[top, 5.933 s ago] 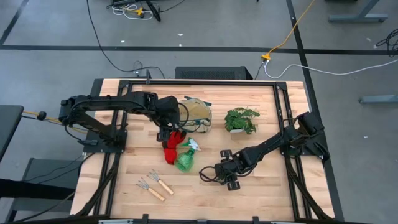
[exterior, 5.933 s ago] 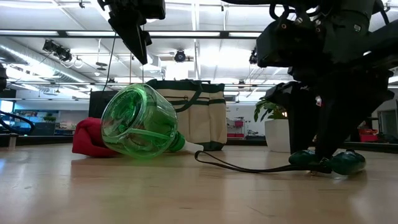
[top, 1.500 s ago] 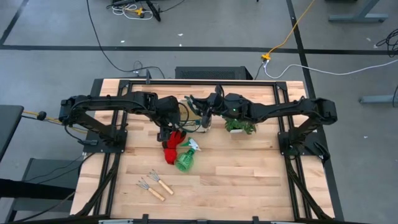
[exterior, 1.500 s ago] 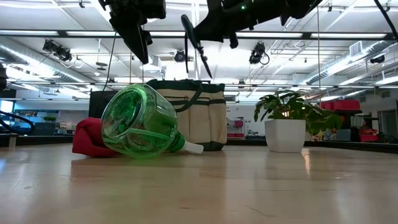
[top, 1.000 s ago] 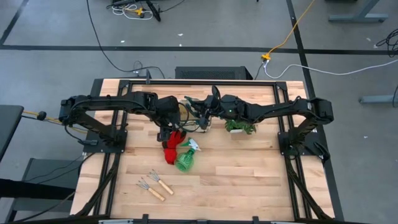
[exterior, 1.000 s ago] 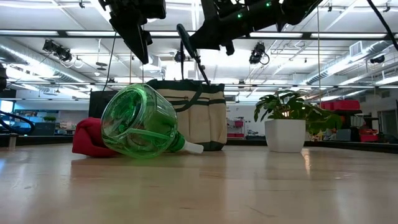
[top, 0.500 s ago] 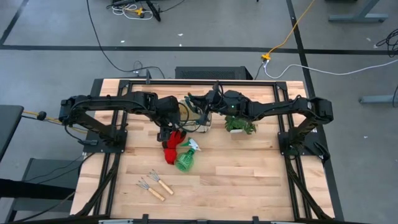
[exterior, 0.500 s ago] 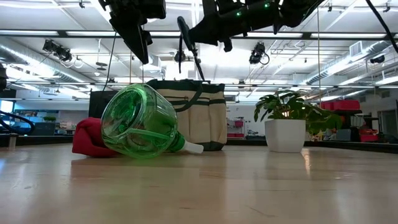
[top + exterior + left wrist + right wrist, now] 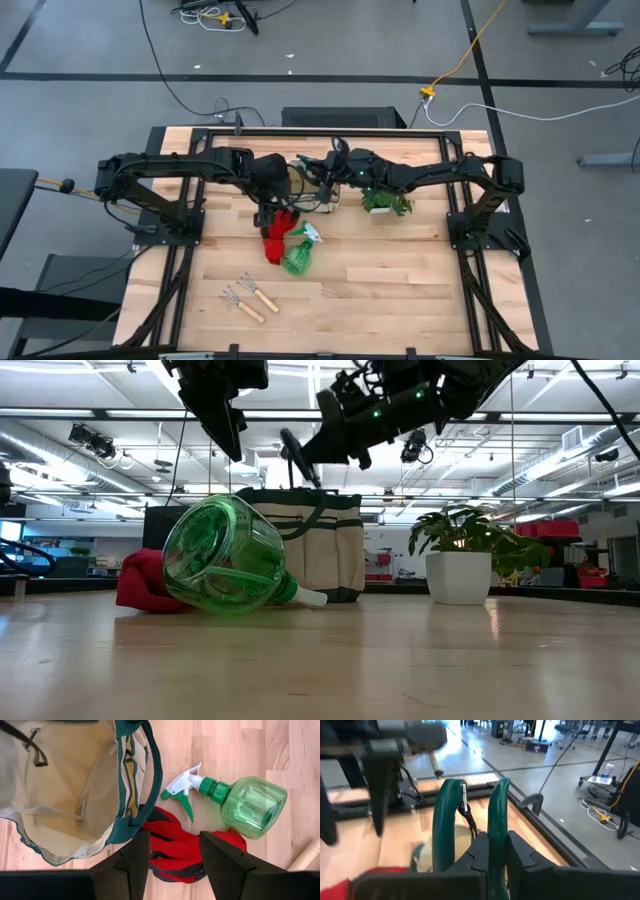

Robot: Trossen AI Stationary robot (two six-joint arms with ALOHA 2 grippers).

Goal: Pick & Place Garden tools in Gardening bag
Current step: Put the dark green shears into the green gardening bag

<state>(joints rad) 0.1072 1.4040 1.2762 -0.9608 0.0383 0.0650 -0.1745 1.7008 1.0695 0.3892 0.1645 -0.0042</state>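
Your right gripper [image 9: 490,852] is clamped on the pruning shears [image 9: 470,820], hovering over the gardening bag [image 9: 318,186] at upper centre of the high view. Risk: the shears look tilted, so a release off the mouth could catch the green trim or a strap and tip out onto the table [image 9: 400,280]. Left gripper [image 9: 170,850] hangs with fingers apart above the red gloves [image 9: 180,851], beside the bag; the arms are close, so watch for contact. Spray bottle [image 9: 298,256] and rakes [image 9: 250,297] are still on the table, lower left of centre.
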